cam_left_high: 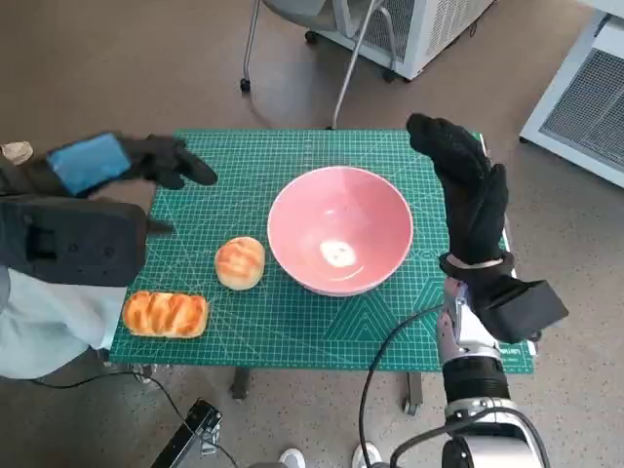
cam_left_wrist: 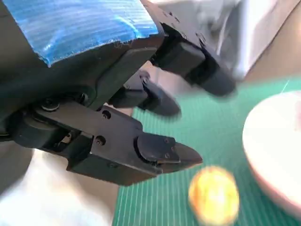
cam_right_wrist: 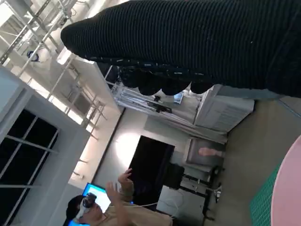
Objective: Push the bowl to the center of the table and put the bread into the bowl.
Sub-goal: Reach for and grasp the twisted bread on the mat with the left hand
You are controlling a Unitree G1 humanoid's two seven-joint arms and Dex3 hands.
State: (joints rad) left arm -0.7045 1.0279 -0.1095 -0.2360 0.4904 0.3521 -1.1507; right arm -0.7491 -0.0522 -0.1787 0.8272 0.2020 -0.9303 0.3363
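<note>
A pink bowl [cam_left_high: 340, 229] sits near the middle of the green mat [cam_left_high: 292, 322], empty inside; its rim shows in the left wrist view [cam_left_wrist: 273, 146] and the right wrist view [cam_right_wrist: 288, 197]. A round bread roll [cam_left_high: 240, 262] lies just left of the bowl, blurred in the left wrist view [cam_left_wrist: 214, 195]. A long glazed loaf [cam_left_high: 165, 314] lies at the mat's front left corner. My left hand [cam_left_high: 132, 161] hovers over the mat's left edge, fingers [cam_left_wrist: 164, 150] apart and holding nothing. My right hand [cam_left_high: 468, 190] is raised flat beside the bowl's right rim, holding nothing.
Chair legs [cam_left_high: 292, 58] and a white cabinet [cam_left_high: 419, 29] stand beyond the table's far edge. Another white unit [cam_left_high: 585, 88] is at the far right. A person [cam_right_wrist: 101, 207] with raised hands appears in the right wrist view.
</note>
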